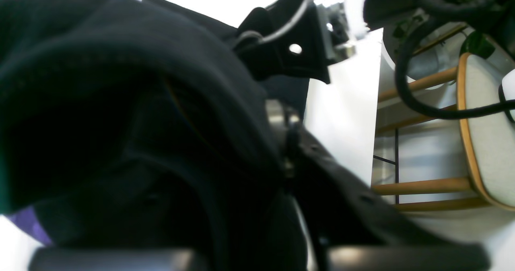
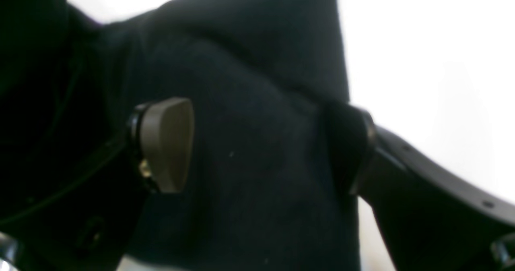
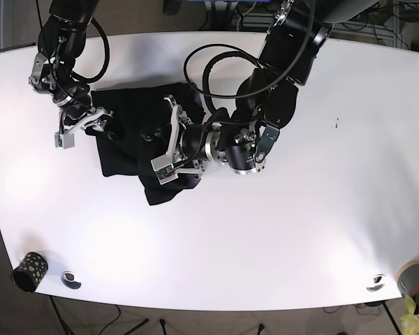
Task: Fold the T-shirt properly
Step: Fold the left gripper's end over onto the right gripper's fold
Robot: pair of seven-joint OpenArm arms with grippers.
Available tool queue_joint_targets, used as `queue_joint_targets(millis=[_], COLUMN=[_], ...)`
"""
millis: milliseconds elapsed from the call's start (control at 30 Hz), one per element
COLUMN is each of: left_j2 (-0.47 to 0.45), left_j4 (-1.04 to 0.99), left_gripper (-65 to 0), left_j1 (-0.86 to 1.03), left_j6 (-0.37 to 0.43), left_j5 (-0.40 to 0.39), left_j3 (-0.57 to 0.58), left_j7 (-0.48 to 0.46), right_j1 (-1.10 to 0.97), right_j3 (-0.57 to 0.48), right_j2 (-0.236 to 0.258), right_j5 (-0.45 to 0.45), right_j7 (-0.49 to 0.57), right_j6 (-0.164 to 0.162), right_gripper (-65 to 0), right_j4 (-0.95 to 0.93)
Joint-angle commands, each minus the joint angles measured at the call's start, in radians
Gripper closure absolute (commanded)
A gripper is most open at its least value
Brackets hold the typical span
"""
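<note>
The black T-shirt lies bunched on the white table, left of centre. At the shirt's left edge my right gripper stands open. In the right wrist view its beige pad and dark finger are wide apart, with a fold of the T-shirt between them. My left gripper is over the shirt's right part, fingers nearly closed. In the left wrist view the T-shirt drapes over and hides one finger, and the other finger shows bare.
A black dotted cup and a metal disc sit at the front left corner. Another disc and a grey cup sit at the front right. A wooden chair stands beyond the table edge.
</note>
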Motion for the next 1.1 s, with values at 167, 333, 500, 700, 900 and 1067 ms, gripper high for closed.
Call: queue_joint_targets(millis=[167,333,500,700,900,1067], left_j2=[0.014,0.014,0.014,0.014,0.014,0.005], left_j4=[0.016,0.002,-0.04,-0.047,-0.044,-0.044], left_gripper=[-36.5,-41.9,-44.6,-48.9,-48.6,-48.5], left_j1=[-0.039,-0.064,-0.121,-0.148,-0.162,-0.156], left_j6=[-0.002,-0.002,0.046,0.105,0.105,0.105], left_j5=[-0.027,-0.025,-0.03,-0.031,-0.03,-0.025], left_j3=[0.087,0.211,0.292,0.309,0.292,0.154], left_j7=[-0.087,-0.196,-0.282,-0.372,-0.421,-0.417], right_j1=[-0.013,-0.074,-0.137,-0.182,-0.185,-0.175], right_j3=[0.005,0.074,0.139,0.216,0.226,0.223], right_j2=[0.011,0.002,0.002,0.002,0.002,-0.016], right_j5=[0.011,0.016,0.018,0.018,0.019,0.019], right_j7=[0.009,0.003,0.001,0.001,0.0,-0.057], right_j6=[0.004,0.004,0.004,0.007,0.008,0.01], right_gripper=[-48.2,-48.2,-48.2,-48.2,-48.2,-48.4], right_j4=[0.001,0.141,0.24,0.291,0.331,0.408])
